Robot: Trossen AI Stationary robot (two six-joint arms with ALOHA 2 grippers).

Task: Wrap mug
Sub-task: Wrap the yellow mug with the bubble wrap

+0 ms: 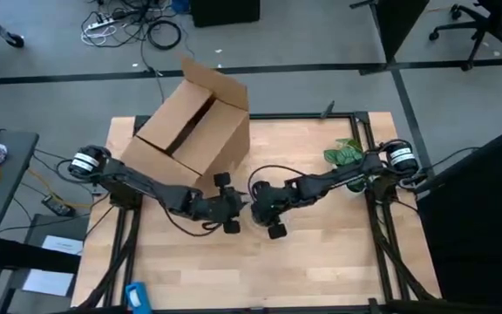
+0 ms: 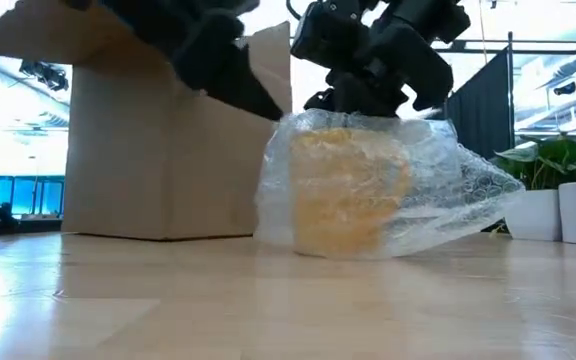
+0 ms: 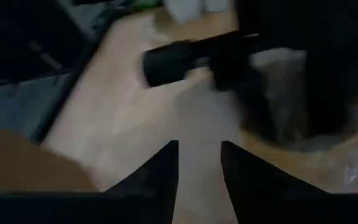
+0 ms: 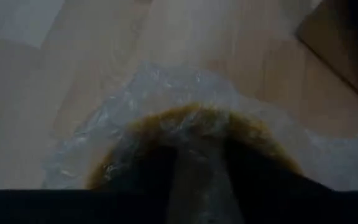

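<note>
The mug (image 2: 348, 190) stood upright near the middle of the wooden surface (image 2: 168, 310), just in front of the open cardboard box (image 2: 158, 140), and was already covered by the bubble wrap (image 2: 438, 200), with a loose flap trailing toward the potted plant (image 2: 548, 160). The right end effector (image 4: 197, 186) sat directly on top of the mug; its two fingers were a narrow gap apart over its mouth with film bunched between them, so they appeared to be pressing the bubble wrap against the mug. The left end effector (image 3: 197, 180) hung just beside it on the box side, fingers a narrow gap apart and holding nothing. Judgement: the wrap was over the mug but not closed. To finish the step well, the right arm should keep the mug pinned so it does not tip or slide, while the left takes the trailing flap low and draws it snugly round the body and under the base; pulling upward would likely lift the sheet off. The film looked slippery and springy, so a loose fold may reopen. Surface: pale wood planks in a black frame, box at the far left, plant at the far right edge. Room: grey floor with cables and chair bases beyond the surface, dark partitions and bright windows behind.
</note>
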